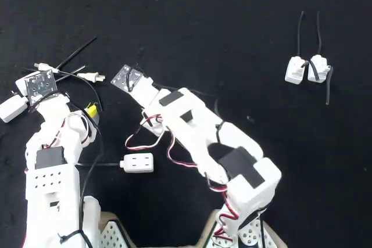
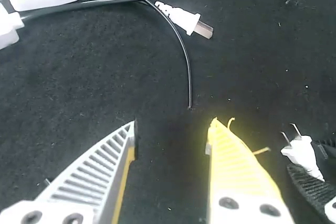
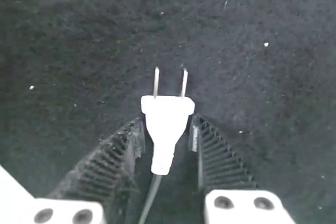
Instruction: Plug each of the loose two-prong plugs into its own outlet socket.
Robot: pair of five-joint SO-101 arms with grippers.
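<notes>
Barely begun. Straddles one plug (image 3: 164, 116) with open right claw (image 3: 165, 123), well apart from the outlet (image 1: 138, 162); holds left claw (image 2: 173, 124) wide, empty; leaves second plug (image 2: 184, 22) loose beyond the outlet.

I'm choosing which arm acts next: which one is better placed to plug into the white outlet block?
Probably right. The right pincer is open around a white plug, prongs pointing forward, and the outlet block lies near that arm. The left pincer is open over bare black cloth, holding nothing.
</notes>
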